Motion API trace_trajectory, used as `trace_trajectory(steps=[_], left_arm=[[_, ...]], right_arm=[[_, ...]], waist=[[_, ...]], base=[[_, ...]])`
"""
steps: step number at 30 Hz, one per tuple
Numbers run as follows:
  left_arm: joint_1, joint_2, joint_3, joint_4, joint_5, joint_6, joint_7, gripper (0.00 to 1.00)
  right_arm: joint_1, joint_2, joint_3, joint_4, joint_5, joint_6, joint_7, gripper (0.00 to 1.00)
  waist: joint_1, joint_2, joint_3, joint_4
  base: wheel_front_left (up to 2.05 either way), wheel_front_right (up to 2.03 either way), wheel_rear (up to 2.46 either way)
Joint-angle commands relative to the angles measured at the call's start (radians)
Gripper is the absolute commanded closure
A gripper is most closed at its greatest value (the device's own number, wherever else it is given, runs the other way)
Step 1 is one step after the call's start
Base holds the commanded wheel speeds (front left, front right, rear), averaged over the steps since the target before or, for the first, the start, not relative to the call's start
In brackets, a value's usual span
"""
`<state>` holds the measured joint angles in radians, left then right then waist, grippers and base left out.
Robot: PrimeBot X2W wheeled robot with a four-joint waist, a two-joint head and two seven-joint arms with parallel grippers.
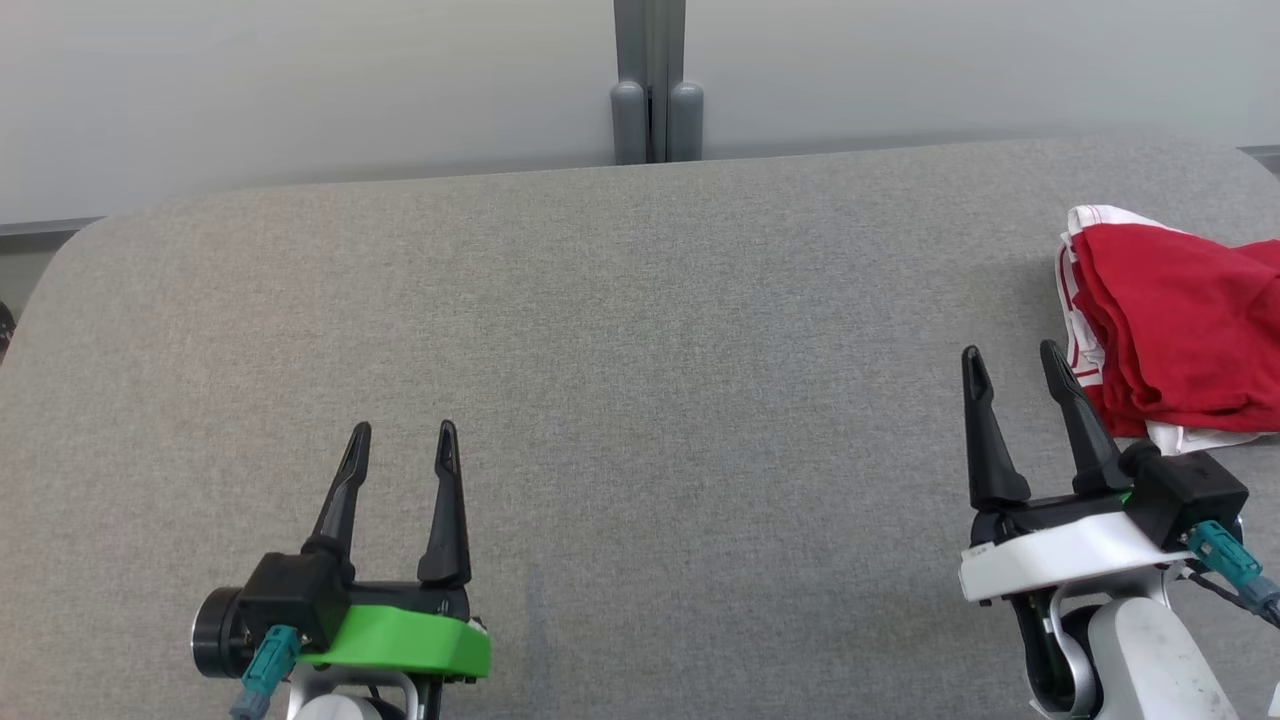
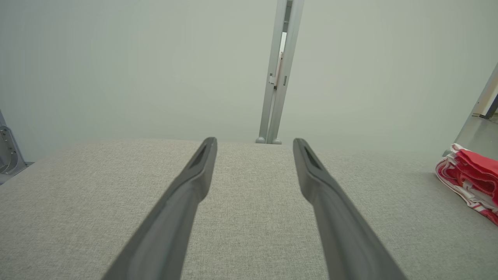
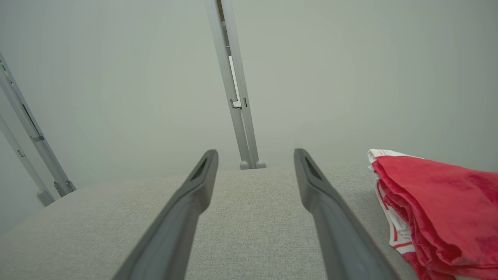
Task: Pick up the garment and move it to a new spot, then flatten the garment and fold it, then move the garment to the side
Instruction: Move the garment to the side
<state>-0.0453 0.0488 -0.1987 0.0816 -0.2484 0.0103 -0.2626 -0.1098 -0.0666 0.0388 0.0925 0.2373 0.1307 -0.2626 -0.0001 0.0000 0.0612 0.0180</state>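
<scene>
The garment [image 1: 1180, 320] is a red cloth with white striped edging, lying folded in layers at the right edge of the grey fabric table [image 1: 620, 330]. It also shows at the far right in the left wrist view as the garment [image 2: 472, 175], and close by on the right in the right wrist view as the garment [image 3: 439, 210]. My right gripper [image 1: 1015, 365] hovers just left of it, open, nothing between its fingers. My left gripper [image 1: 402, 435] is open and empty at the lower left, far from the cloth.
A grey metal post [image 1: 655, 90] rises behind the table's far edge against a pale wall. More metal frame legs [image 3: 35, 155] stand off the table's left side. The table's far corners are rounded.
</scene>
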Motion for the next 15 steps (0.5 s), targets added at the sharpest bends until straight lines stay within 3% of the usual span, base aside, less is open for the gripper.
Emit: trace_trajectory(steps=[1,15], left_arm=[[0.014,0.004,-0.001,-0.004,0.0,0.008,-0.002,0.0],[0.005,0.004,-0.011,-0.011,0.002,0.015,-0.002,0.0]], right_arm=[[0.016,0.008,-0.001,-0.011,-0.015,0.0,-0.002,0.0],[0.021,0.016,-0.003,0.004,-0.062,0.0,-0.002,0.0]], waist=[[0.0001,0.0,0.001,0.0],[0.0001,0.0,0.013,-0.005]], base=[[0.0,0.0,0.0],[0.0,0.0,0.0]])
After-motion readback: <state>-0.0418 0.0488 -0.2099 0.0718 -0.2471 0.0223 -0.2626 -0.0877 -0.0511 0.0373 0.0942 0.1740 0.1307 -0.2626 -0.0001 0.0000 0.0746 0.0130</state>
